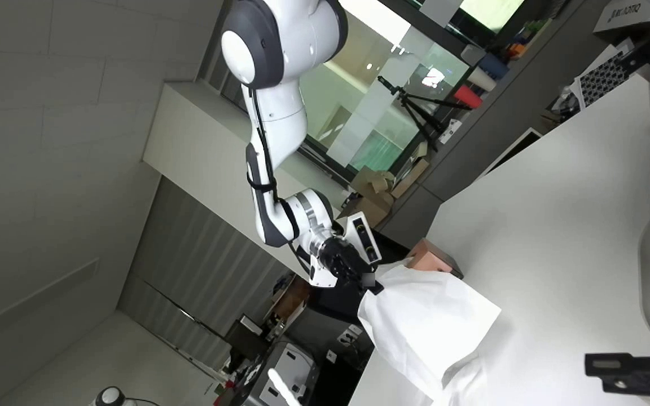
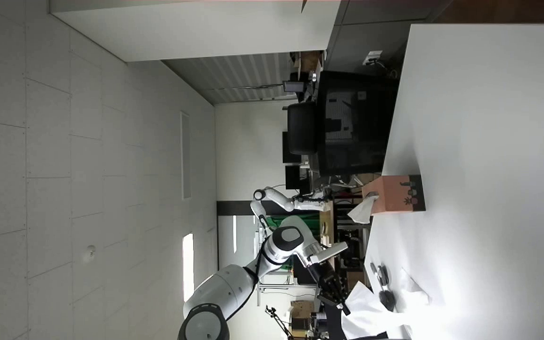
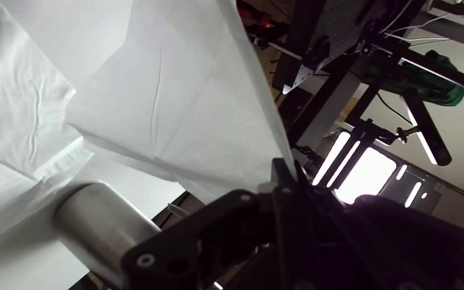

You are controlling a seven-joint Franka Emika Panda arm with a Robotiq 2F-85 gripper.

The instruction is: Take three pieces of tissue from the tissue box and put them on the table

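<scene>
Over table (image 1: 562, 237), tissue (image 1: 426, 316) draping down from closed jaws, long axis unclear

"ROBOTIQ" lettering (image 1: 624, 11), dark capitals, on a white box (image 1: 628, 22)

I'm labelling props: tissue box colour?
The tissue box is salmon pink, dark toward the bottom, clearest in an exterior view.

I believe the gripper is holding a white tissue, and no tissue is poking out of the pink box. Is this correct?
Not entirely: another tissue is poking out of the pink box, as an exterior view shows. The gripper is indeed holding a white tissue.
</scene>
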